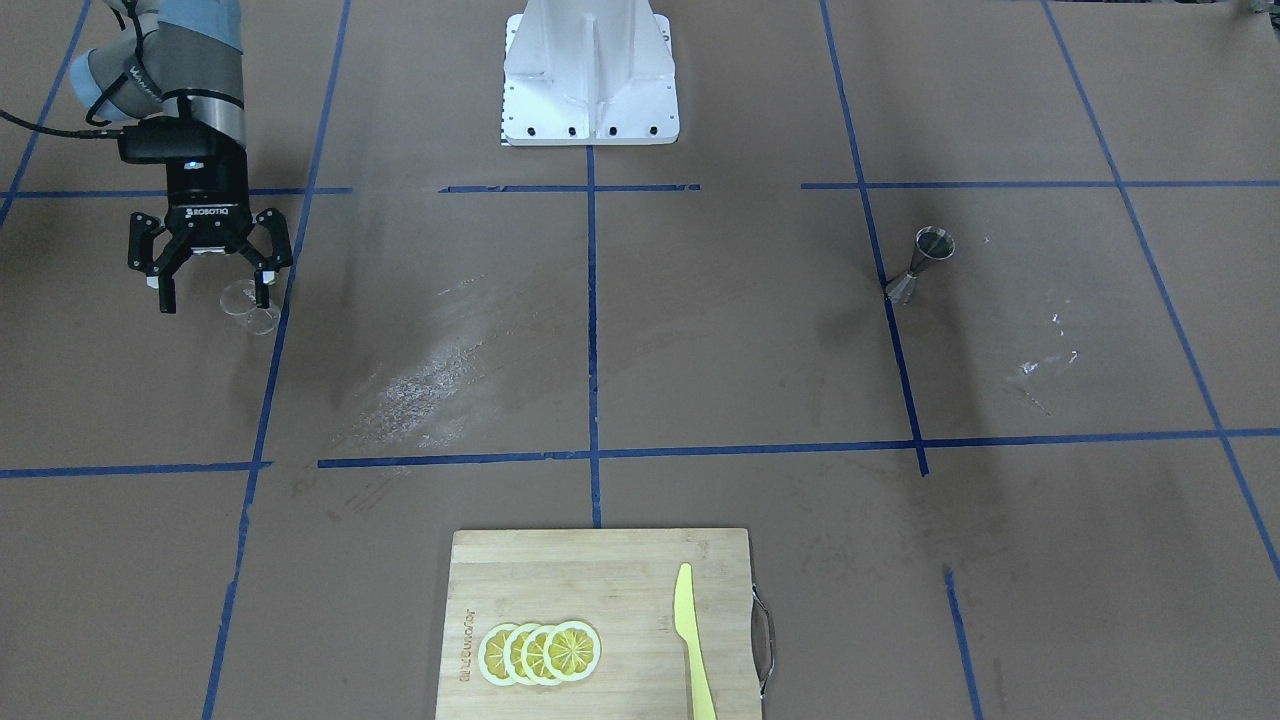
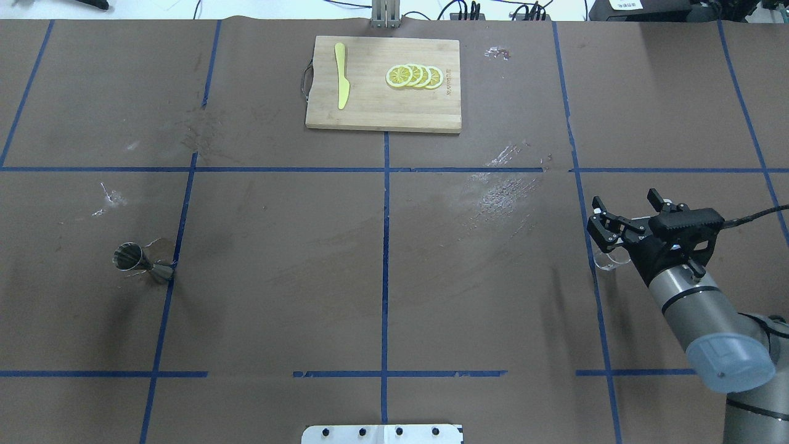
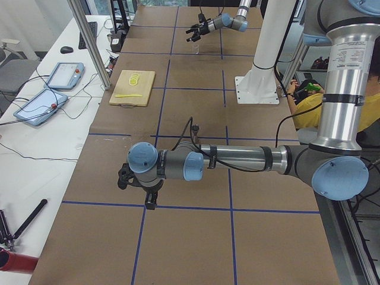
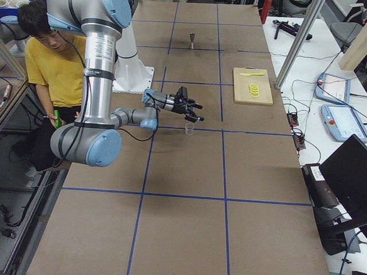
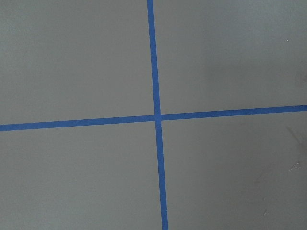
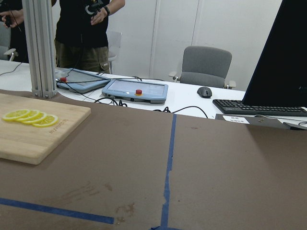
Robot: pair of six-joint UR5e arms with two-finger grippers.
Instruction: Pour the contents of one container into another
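Observation:
The clear glass tumbler stands upright on the brown table at the right arm's end, also seen in the overhead view and in the right side view. My right gripper hangs just above it, open, fingers spread, holding nothing. The steel jigger stands far off on the other half of the table, beside a blue tape line. My left gripper shows only in the left side view, low over the table, and it is open.
A wooden cutting board with lemon slices and a yellow knife lies at the far middle edge. The white robot base stands at the near edge. A person in a yellow shirt sits behind the robot.

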